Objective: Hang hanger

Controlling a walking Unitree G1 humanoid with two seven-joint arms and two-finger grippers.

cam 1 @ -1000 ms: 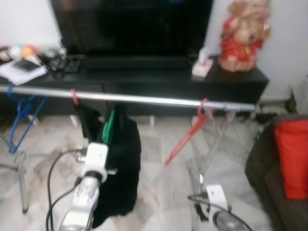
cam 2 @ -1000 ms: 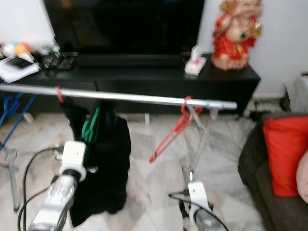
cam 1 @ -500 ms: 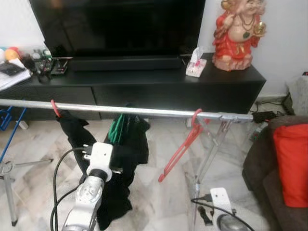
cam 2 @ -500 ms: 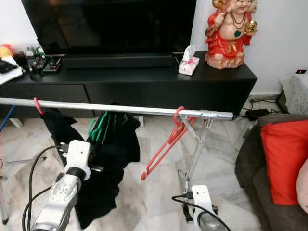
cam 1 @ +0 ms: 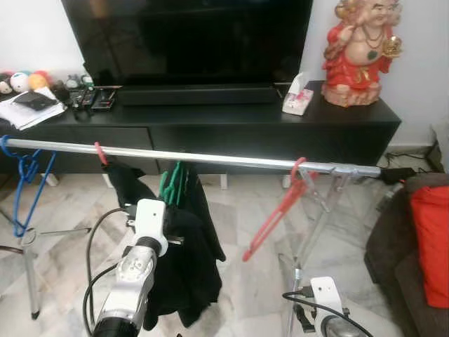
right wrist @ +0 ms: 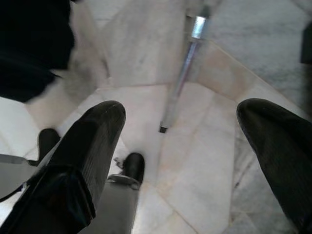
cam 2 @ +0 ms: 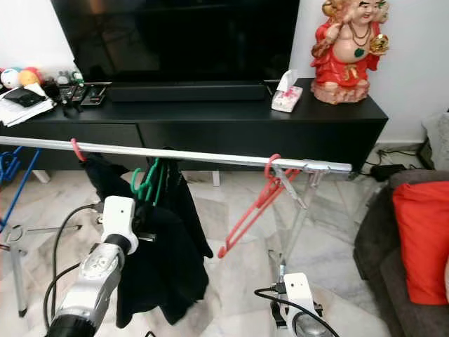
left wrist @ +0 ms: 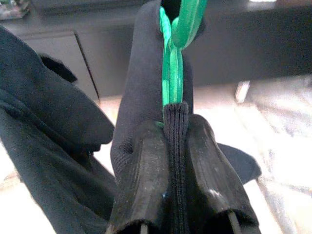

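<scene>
While the left gripper (left wrist: pixel 176 146) is clamping the black garment (cam 2: pixel 158 260) just below the green hanger (cam 1: pixel 173 186), whose hook is lying directly above at the rail (cam 1: pixel 210 159), the right gripper (right wrist: pixel 185 161) is hanging spread open near the floor.

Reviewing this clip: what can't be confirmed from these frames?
- Green hanger: whether its hook sits on the rail; the black garment covers it in both eye views.
- Left pincer: hidden in the eye views by its wrist camera housing.
- Right pincer: partly hidden in the eye views by its wrist camera housing.
</scene>
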